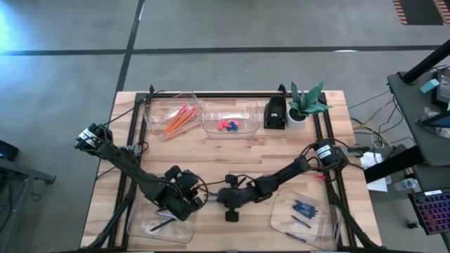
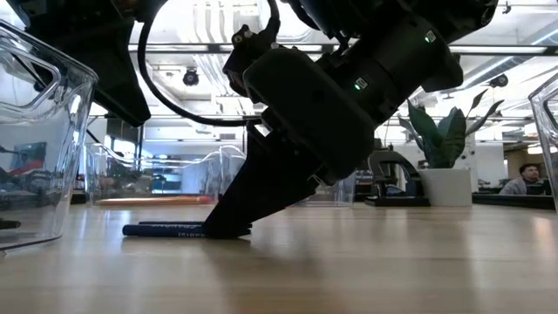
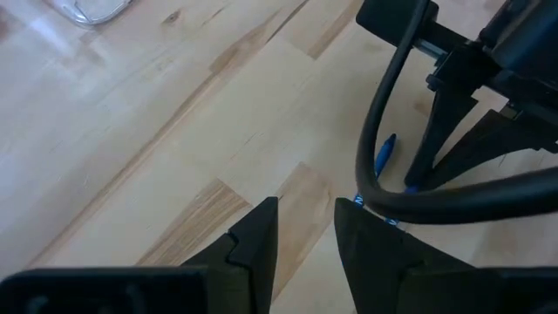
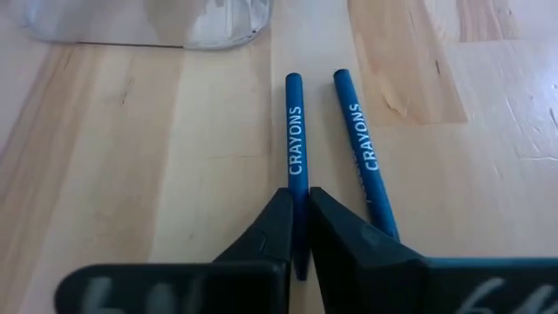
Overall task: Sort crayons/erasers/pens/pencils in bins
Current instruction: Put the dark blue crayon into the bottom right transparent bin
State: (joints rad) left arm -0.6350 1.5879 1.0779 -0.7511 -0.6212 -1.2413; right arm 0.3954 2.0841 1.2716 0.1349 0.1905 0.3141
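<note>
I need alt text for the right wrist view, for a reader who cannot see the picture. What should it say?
The right gripper has its two dark fingers closed on a blue crayon labelled CRAYONS in white, which lies on the pale wooden table. A second, matching blue crayon lies free just beside it, and the rounded edge of a clear plastic bin shows beyond them.

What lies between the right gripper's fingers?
In the right wrist view, one blue crayon lies pinched between the right gripper's fingers; a second crayon lies beside it, outside them.
</note>
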